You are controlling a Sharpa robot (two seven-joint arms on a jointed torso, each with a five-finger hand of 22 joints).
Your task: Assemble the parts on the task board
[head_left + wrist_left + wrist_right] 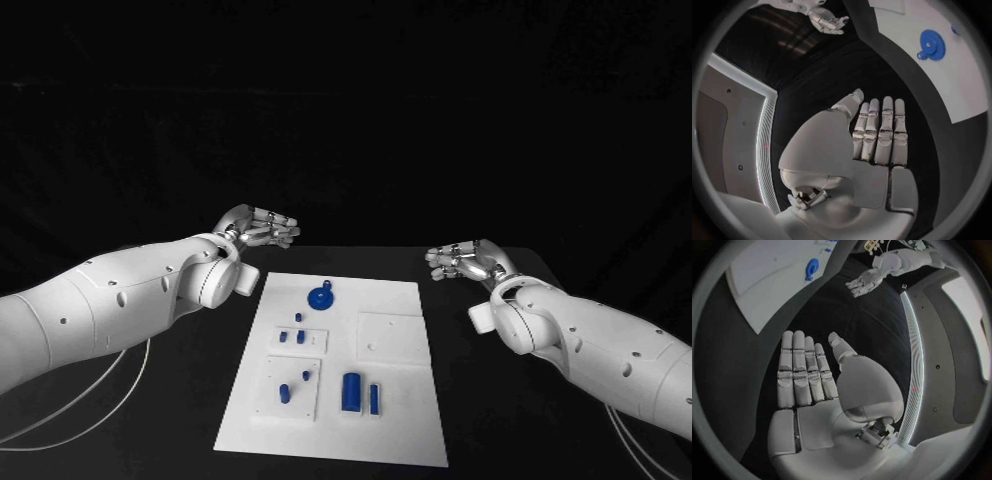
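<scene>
Overhead, small blue parts [352, 391] dot the task board [397, 425]

Both white arms reached in over the table's far half. The left hand [260, 226] and right hand [464, 260] hovered empty, palms flat, fingers [879, 135] straight and side by side, thumbs apart.

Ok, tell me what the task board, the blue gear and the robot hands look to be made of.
Task board: matte white, flat with shallow square recesses; probably plastic or painted sheet, hard to say which.
Blue gear: even, saturated blue with fine moulded teeth, little shine; likely plastic, possibly printed.
Left robot hand and right robot hand: silvery segmented fingers with soft highlights, suggesting metal or metallic-finished plastic; the arms' shells look glossy white plastic.
</scene>
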